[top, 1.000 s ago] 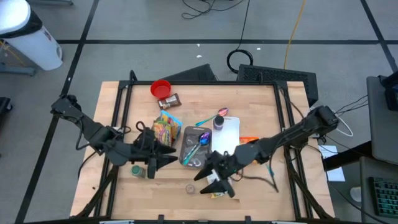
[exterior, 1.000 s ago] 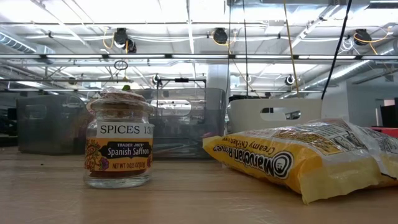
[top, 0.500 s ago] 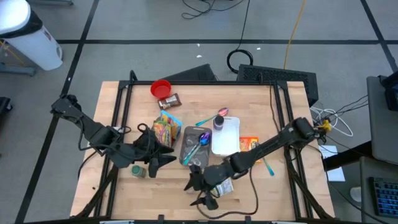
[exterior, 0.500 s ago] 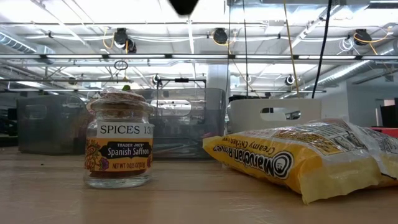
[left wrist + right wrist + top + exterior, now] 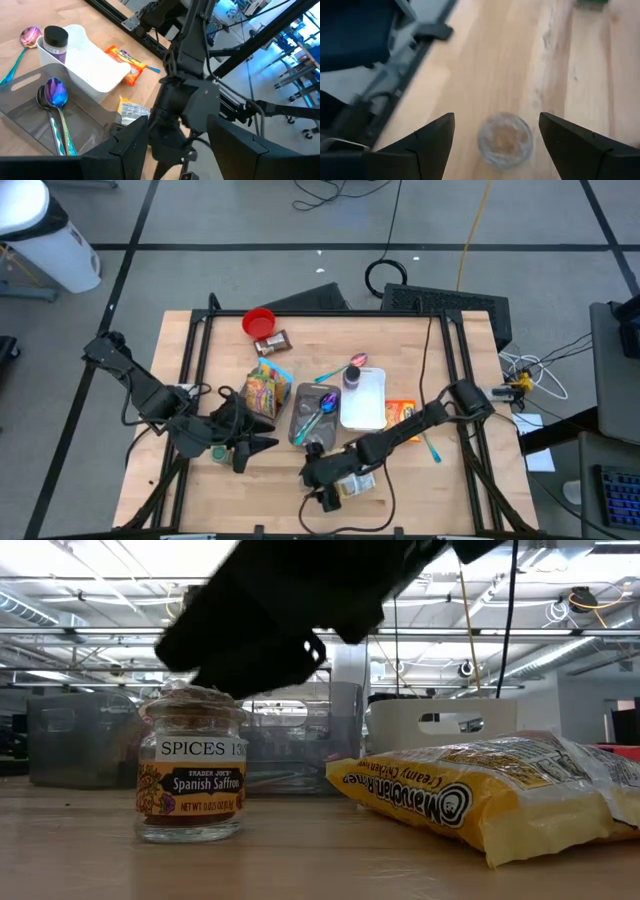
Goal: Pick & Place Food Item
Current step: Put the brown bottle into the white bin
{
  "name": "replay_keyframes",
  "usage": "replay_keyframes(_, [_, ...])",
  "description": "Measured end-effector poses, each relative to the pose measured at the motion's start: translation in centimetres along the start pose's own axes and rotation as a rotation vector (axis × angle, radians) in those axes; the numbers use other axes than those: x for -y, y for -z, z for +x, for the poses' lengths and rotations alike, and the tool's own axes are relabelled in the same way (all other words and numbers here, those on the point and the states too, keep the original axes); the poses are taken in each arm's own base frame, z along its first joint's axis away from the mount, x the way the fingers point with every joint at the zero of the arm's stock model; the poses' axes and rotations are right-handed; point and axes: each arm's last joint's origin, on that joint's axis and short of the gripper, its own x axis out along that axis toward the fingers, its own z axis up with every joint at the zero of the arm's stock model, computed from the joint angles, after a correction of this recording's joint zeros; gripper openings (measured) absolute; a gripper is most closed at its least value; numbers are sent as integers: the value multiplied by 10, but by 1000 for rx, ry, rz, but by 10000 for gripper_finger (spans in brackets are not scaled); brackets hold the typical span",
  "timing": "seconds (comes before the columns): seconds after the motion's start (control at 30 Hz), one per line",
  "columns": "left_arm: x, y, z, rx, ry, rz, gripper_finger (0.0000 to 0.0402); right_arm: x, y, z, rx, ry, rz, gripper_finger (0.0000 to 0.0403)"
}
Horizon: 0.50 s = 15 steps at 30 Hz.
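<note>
A small glass jar of Spanish saffron [image 5: 191, 776] stands upright on its base on the wooden table near its front edge. It also shows from above in the right wrist view [image 5: 505, 139]. A yellow ramen packet [image 5: 500, 795] lies flat beside it and shows in the high view [image 5: 357, 484]. My right gripper [image 5: 495, 145] is open and hovers over the jar, one finger on either side and above its lid, touching nothing; in the high view [image 5: 319, 484] it covers the jar. My left gripper [image 5: 256, 444] is open and empty at the table's near left.
A white bin [image 5: 365, 400] with a purple-labelled jar, a grey tray [image 5: 312, 416] with spoons, snack bags [image 5: 266, 389], a red cup [image 5: 258, 322], a brown packet [image 5: 272, 342] and an orange packet [image 5: 400, 412] lie farther back. A green-lidded jar [image 5: 218, 452] stands by my left gripper.
My right gripper has gone toward the table's left and near edges, past the yellow packet, and has come down over the saffron jar, entering the low view from above. The jar and the packet have stayed in place.
</note>
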Motion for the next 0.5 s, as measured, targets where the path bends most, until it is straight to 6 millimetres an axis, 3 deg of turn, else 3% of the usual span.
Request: replay_keyframes(0.5, [0, 1, 0, 1, 0, -8, 212, 6, 7, 4, -39, 61, 0, 281])
